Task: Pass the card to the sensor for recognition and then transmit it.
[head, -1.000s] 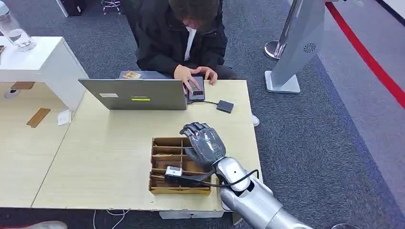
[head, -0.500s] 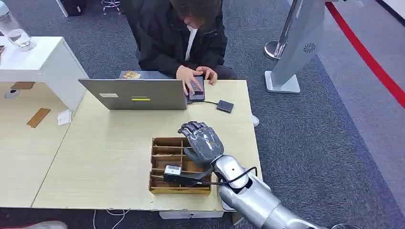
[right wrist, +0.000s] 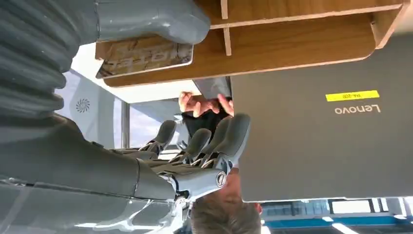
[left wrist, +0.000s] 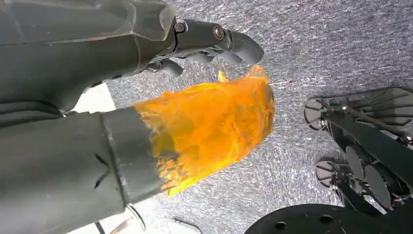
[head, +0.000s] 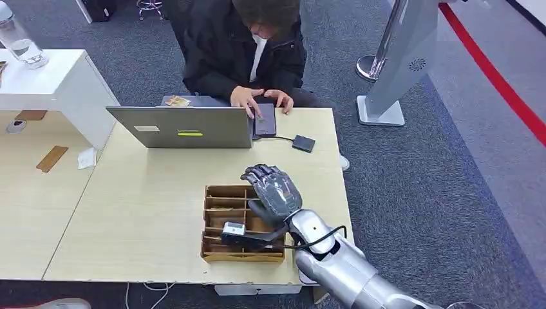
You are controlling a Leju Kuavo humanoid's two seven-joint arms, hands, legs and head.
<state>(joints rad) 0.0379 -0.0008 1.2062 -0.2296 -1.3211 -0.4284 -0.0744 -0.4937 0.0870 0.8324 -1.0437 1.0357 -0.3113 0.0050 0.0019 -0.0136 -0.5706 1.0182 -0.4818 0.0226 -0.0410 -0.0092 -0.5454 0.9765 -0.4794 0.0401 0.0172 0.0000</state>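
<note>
Right hand [head: 275, 192] sits low center-right in the head view, over the right side of the wooden divider box [head: 225, 222], fingers spread and curled, holding nothing. A card [right wrist: 144, 56] lies in a box compartment right by the thumb in the right wrist view. Left hand [left wrist: 146, 58] hangs over grey carpet, fingers extended, hand open. Person [head: 244, 45] at upper center taps a phone [head: 264, 120] beside the laptop [head: 183, 127]; small black sensor [head: 303, 143] lies right of it on the table [head: 129, 206].
</note>
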